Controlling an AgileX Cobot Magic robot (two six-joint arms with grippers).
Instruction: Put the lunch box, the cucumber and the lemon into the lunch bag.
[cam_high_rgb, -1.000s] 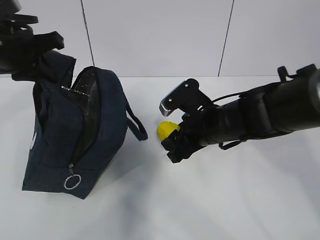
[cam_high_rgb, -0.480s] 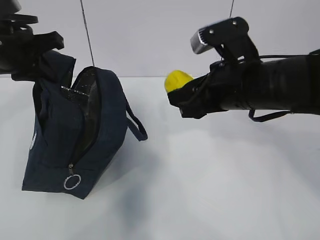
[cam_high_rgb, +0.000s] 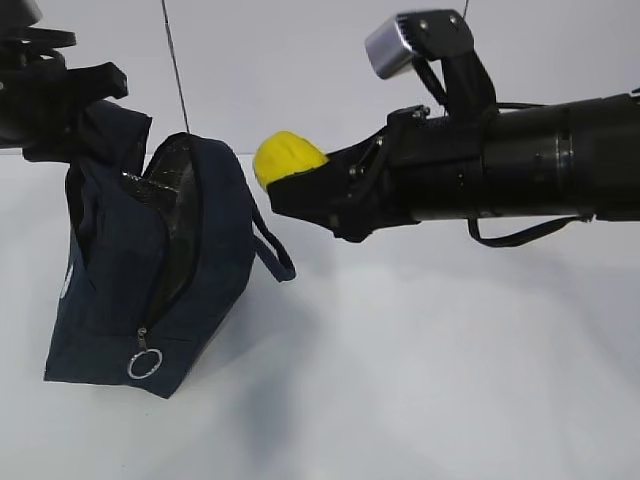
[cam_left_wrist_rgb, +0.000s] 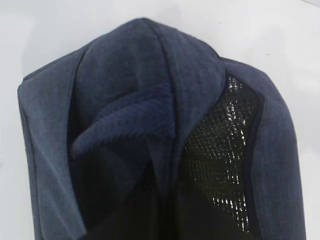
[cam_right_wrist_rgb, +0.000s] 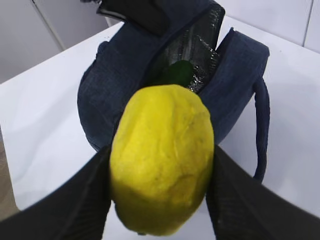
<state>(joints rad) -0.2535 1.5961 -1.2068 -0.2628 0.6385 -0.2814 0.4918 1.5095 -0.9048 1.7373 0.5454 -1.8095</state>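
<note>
Table (cam_high_rgb: 420, 380): we see a plain white surface; the bag stands on its left part.
Lunch bag (cam_high_rgb: 130, 290): our dark navy bag stands tilted with its zipper open, the silver lining (cam_left_wrist_rgb: 225, 145) showing in the gap and the ring pull (cam_high_rgb: 144, 364) hanging low on the front.
Right gripper (cam_high_rgb: 285, 190): we hold it raised above the table, just right of the bag's top, fingers (cam_right_wrist_rgb: 75, 205) clamped on both sides of the lemon.
Left gripper: we hold its jaws shut on the bag's top fabric; the left wrist view shows only gathered bag fabric close up.
Lemon (cam_high_rgb: 287, 158): yellow, in the air, beside the bag's opening.
Cucumber (cam_right_wrist_rgb: 176, 73): a dark green tip shows inside the open bag.
</note>
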